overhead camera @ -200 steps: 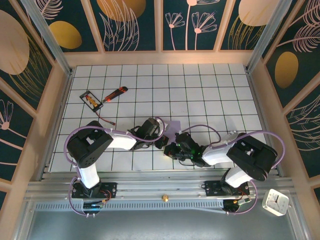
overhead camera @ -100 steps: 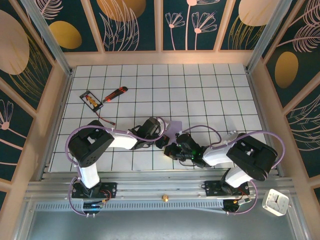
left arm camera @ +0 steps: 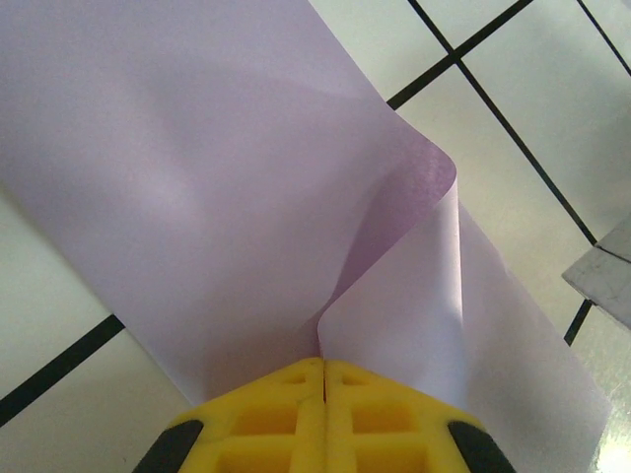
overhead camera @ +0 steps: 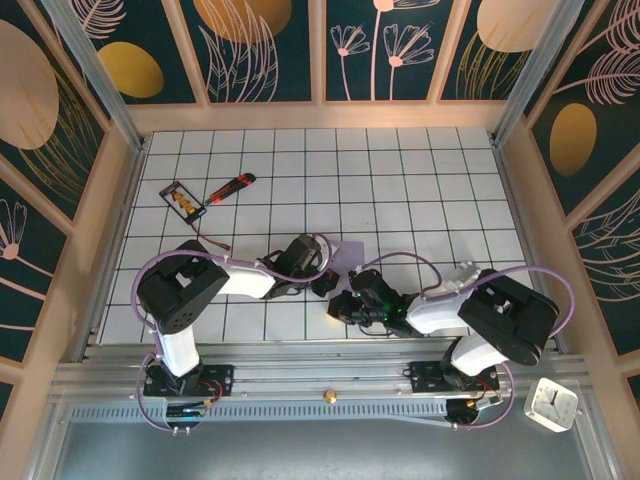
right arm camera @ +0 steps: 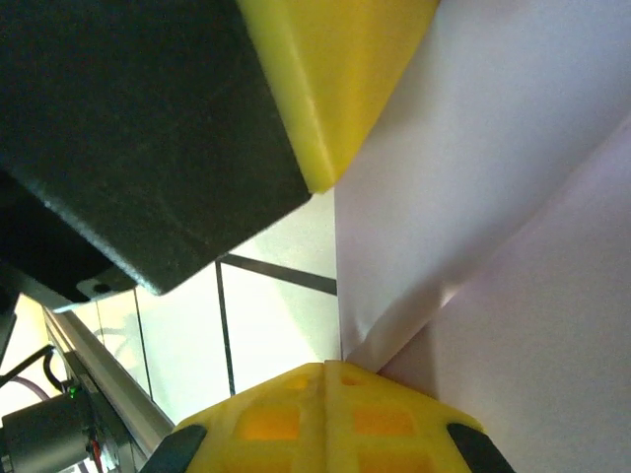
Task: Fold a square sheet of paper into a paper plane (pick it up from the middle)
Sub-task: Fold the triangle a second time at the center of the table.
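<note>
Tightly, left gripper (left arm camera: 323, 363) and right gripper (right arm camera: 323, 367) pinch the square sheet of paper (left arm camera: 197, 177), utility knife (overhead camera: 230, 186) well apart.

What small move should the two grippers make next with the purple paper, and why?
Probably ease both grippers down to flatten the fold. The left gripper and the right gripper are each shut on the lavender sheet of paper, and the sheet curls in a soft, uncreased loop over the gridded table.
</note>
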